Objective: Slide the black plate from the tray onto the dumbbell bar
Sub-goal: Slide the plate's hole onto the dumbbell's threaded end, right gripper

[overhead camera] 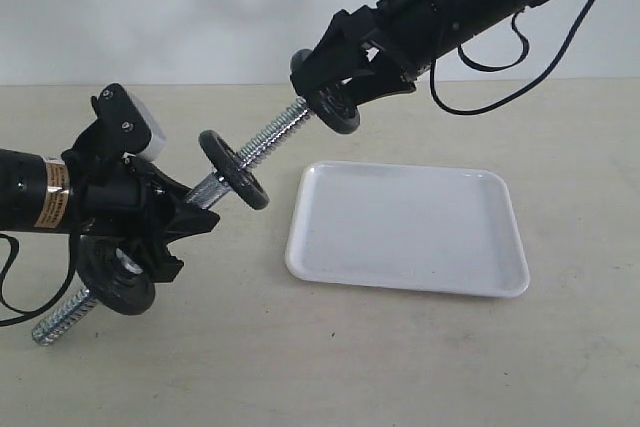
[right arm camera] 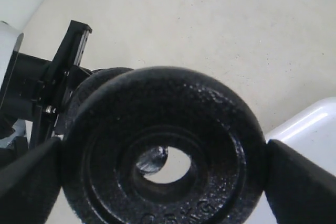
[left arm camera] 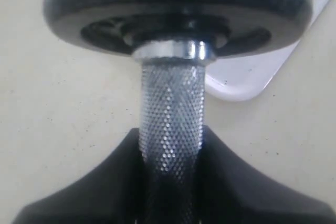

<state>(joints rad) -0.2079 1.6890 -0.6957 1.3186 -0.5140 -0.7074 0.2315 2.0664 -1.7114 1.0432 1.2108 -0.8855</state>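
The dumbbell bar (overhead camera: 262, 142) slants up from lower left to upper right, off the table. My left gripper (overhead camera: 172, 215) is shut on its knurled middle (left arm camera: 170, 124). One black disc (overhead camera: 232, 169) sits on the bar just beyond the jaws, another (overhead camera: 118, 282) behind them. My right gripper (overhead camera: 338, 97) is shut on the black plate (overhead camera: 335, 109), which it holds upright at the bar's upper threaded end. In the right wrist view the plate (right arm camera: 210, 124) spans both fingers (right arm camera: 299, 182). The bar's tip (right arm camera: 152, 160) shows off-centre in its hole. The white tray (overhead camera: 405, 232) holds nothing.
The tray lies on the beige table, below and to the right of the bar's raised end. Its corner shows in both wrist views (left arm camera: 252, 77) (right arm camera: 312, 129). A black cable (overhead camera: 500, 77) hangs under the right arm. The left arm's camera mount (right arm camera: 44, 93) faces the plate.
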